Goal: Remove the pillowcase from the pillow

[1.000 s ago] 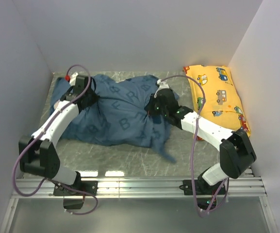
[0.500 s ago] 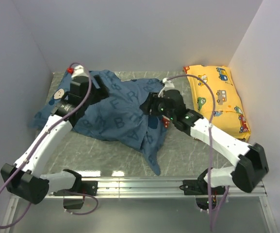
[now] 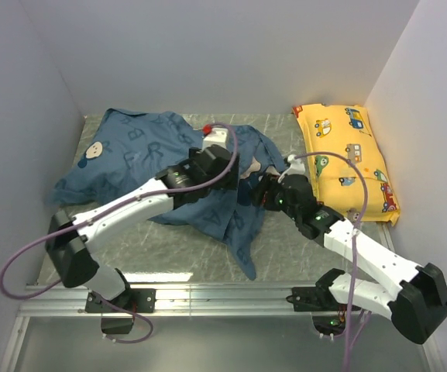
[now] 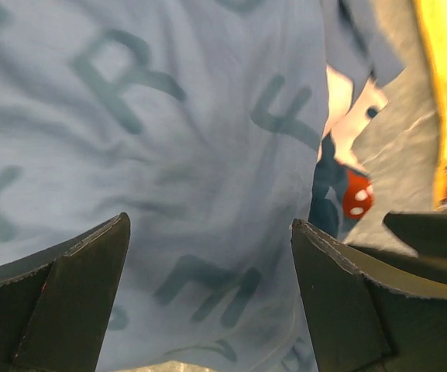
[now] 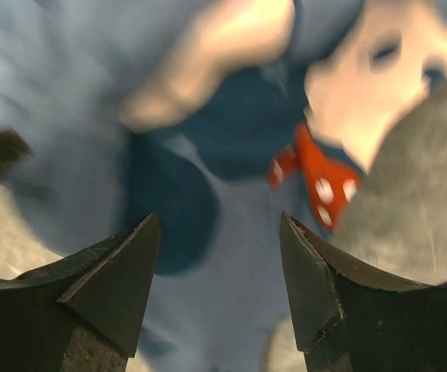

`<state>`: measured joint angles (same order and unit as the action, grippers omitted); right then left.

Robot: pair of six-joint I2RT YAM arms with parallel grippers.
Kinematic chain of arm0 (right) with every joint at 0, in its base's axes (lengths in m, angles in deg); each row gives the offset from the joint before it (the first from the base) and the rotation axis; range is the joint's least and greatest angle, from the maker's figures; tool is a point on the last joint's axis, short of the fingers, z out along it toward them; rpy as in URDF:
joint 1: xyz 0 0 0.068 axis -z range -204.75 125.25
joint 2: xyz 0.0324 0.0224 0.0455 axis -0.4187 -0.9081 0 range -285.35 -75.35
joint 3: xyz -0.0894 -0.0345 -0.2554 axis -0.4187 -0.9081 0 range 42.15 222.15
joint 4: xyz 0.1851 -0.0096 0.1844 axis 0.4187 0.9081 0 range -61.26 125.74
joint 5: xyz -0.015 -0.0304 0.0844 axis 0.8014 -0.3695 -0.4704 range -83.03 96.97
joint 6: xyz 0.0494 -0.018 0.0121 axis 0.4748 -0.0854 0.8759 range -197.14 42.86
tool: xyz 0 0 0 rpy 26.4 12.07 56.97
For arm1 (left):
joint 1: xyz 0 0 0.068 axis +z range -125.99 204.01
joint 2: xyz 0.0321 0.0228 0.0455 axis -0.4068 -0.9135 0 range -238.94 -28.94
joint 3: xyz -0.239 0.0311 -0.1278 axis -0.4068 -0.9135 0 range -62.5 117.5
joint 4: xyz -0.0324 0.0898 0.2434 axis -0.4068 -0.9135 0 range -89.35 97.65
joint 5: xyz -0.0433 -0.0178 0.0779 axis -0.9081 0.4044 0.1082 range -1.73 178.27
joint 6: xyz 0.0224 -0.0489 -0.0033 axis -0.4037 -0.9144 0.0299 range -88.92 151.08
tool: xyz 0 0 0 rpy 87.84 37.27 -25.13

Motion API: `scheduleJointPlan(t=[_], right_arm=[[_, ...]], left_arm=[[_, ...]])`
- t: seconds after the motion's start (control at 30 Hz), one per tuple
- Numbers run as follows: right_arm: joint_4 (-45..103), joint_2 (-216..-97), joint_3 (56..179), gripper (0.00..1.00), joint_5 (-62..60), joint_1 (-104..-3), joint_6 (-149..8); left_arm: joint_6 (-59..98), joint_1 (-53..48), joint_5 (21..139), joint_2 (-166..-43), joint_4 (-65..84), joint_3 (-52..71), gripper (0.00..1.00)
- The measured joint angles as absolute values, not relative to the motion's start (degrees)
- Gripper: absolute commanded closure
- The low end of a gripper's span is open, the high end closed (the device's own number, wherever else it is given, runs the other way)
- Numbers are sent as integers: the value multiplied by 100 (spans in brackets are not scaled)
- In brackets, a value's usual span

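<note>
The pillowcase [image 3: 142, 155] lies crumpled from the worktop's [image 3: 177, 248] rear-left corner to its middle; the pillow is at the right rear. The left tool [image 4: 209, 225] and right tool [image 5: 220, 221] are spread and empty above the cloth. Judged light, limp and prone to bunching; pinch a loose hem.

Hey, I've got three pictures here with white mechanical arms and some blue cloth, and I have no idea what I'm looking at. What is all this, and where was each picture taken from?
These are two robot arms bolted to the near edge of a table. The wide picture comes from a fixed camera above and behind them. The two close-ups come from a small camera on each wrist. The dark wedges at the bottom of those are the left fingers and the right fingers. On the table lie a crumpled blue pillowcase printed with letters, and a yellow car-print pillow on the right. Both pairs of fingers stand open over the blue fabric, holding nothing.
</note>
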<state>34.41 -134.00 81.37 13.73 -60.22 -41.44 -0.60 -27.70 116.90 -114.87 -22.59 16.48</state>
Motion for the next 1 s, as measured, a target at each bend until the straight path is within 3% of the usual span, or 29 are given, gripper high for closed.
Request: scheduleJointPlan(t=[0.1,0.2,0.27,0.3,0.33,0.4,0.43,0.53,0.77,0.83,0.87,0.93,1.0], right_arm=[[3310,-13584,7768,29,1126,-6022,-4069],[3054,-13809,7722,31,927,-6022,-4032],[2860,-13940,7722,34,862,-6022,-4010],[2779,-13999,7722,42,831,-6022,-3997],[2711,-14056,7722,47,798,-6022,-3993],[2600,-14159,7722,65,750,-6022,-3936],[2563,-14196,7722,70,730,-6022,-3936],[2530,-14202,7722,83,715,-6022,-3921],[2687,-14030,7717,95,925,-6022,-3962],[2698,-13944,7669,95,995,-6022,-3977],[2698,-13903,7632,95,1015,-6022,-3988],[2692,-13850,7575,97,1023,-6022,-3997],[2694,-13846,7562,100,1019,-6022,-4015]], left_arm=[[25,-2877,11812,-11881,-2364,1793,9],[41,-2903,11923,-12103,-2473,1878,15],[41,-2903,12002,-12171,-2526,1926,28],[32,-2903,12033,-12182,-2561,1946,34],[38,-2901,12081,-12191,-2626,1985,49],[16,-2903,12146,-12191,-2685,2044,68],[45,-2903,12181,-12191,-2736,2088,81],[82,-2901,12297,-12191,-2797,2155,100],[156,-2588,12378,-12106,-3011,2173,100],[198,-2357,12334,-11942,-3039,2158,81],[226,-2249,12295,-11826,-3028,2140,66],[342,-2123,12216,-11551,-2980,2127,27],[445,-2223,12146,-11343,-2884,2134,20]])
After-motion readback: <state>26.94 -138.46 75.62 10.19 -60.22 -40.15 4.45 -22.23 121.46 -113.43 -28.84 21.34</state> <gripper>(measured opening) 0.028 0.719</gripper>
